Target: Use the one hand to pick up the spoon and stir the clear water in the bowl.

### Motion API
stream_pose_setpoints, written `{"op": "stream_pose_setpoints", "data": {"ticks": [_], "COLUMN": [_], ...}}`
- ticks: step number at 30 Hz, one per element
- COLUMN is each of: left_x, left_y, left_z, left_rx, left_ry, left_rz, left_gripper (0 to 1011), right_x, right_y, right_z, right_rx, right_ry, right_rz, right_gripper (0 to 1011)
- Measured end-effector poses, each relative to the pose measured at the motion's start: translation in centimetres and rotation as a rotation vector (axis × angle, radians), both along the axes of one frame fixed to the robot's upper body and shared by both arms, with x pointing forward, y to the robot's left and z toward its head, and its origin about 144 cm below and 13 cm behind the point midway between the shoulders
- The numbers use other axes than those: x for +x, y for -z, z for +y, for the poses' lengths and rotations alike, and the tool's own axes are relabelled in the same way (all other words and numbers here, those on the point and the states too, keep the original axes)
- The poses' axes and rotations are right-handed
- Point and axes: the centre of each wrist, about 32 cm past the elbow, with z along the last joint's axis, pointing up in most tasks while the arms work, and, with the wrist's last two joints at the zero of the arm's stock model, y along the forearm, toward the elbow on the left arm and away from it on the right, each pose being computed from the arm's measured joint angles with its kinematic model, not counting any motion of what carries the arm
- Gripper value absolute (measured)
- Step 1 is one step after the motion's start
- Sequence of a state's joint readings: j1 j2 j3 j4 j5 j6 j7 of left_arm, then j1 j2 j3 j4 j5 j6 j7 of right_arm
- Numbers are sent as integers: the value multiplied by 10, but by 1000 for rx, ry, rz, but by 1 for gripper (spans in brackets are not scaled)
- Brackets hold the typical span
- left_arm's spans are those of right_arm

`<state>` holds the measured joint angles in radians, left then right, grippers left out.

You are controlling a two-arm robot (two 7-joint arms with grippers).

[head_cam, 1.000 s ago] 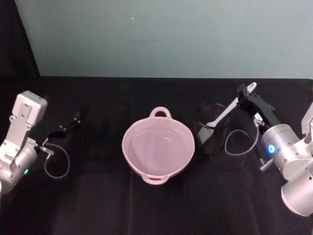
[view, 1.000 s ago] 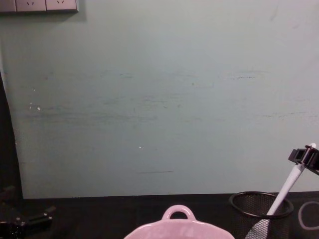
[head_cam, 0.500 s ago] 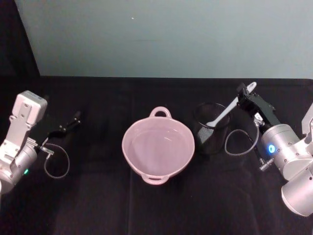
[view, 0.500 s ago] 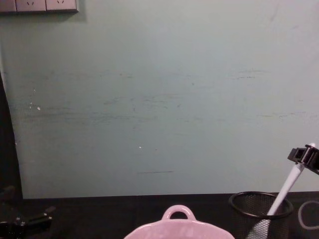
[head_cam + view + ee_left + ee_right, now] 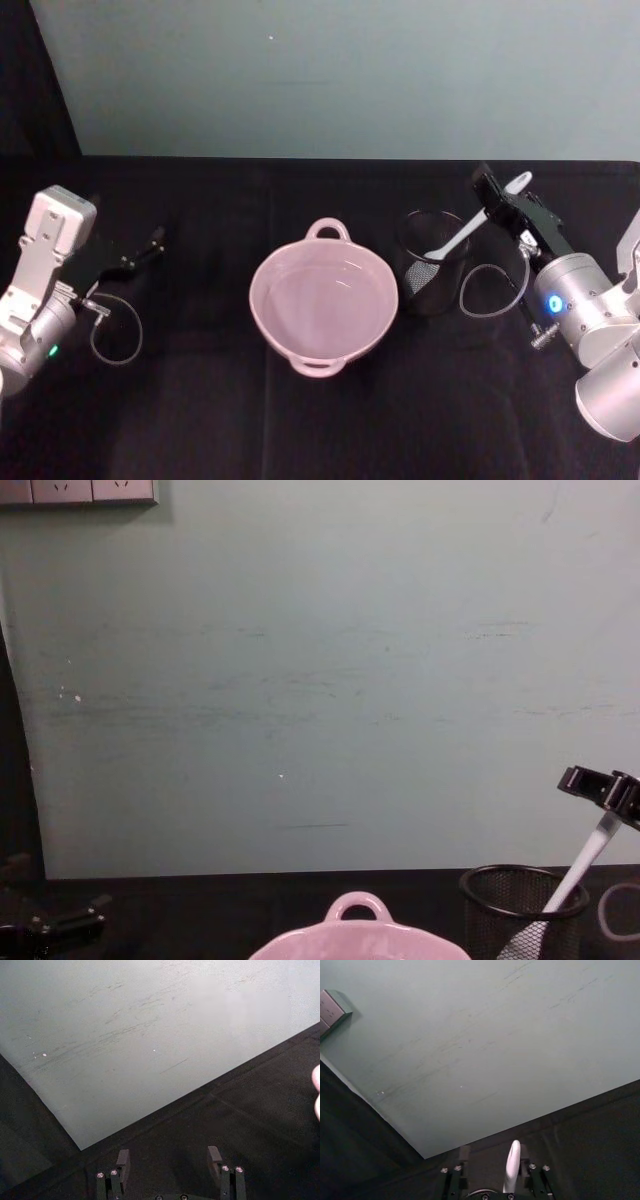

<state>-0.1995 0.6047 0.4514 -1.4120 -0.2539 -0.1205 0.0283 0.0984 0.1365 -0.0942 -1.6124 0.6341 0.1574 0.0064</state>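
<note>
I have the right black flat gripper (image 5: 497, 193) opening around the upper handle of the long slim white plastic spoon (image 5: 466, 231), whose blade sits down inside the black wire-mesh cup (image 5: 430, 262) just beside the pale pink glossy bowl (image 5: 323, 304) at the table's centre. I judge the spoon light, stiff and rather slick, so a high hold near the handle's end suits lifting it straight out, though it may pivot under stirring load. My left gripper (image 5: 138, 255) rests parked far left, its fingers (image 5: 123, 1159) spread apart, holding nothing.
</note>
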Motion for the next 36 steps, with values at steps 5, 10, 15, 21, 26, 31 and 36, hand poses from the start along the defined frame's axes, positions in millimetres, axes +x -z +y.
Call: {"op": "stream_pose_setpoints", "data": {"ticks": [5, 10, 15, 21, 26, 31, 36], "left_x": [0, 0, 0, 0, 0, 0, 0], "left_y": [0, 0, 0, 0, 0, 0, 0], "left_z": [0, 0, 0, 0, 0, 0, 0], "left_rx": [0, 0, 0, 0, 0, 0, 0], "left_ry": [0, 0, 0, 0, 0, 0, 0], "left_rz": [0, 0, 0, 0, 0, 0, 0], "left_gripper": [1011, 1011, 1011, 1011, 1011, 1011, 1011], "right_x": [0, 0, 0, -7, -19, -35, -53], "right_y": [0, 0, 0, -5, -12, -18, -20], "right_z": [0, 0, -1, -5, -8, -12, -19], "right_rx": [-1, -1, -19, -56, -93, -160, -256], "right_ry": [0, 1, 1, 4, 0, -7, -10], "right_rz": [0, 0, -2, -11, -16, -49, -98], "right_gripper": [737, 877, 989, 1002, 1002, 1002, 1002]}}
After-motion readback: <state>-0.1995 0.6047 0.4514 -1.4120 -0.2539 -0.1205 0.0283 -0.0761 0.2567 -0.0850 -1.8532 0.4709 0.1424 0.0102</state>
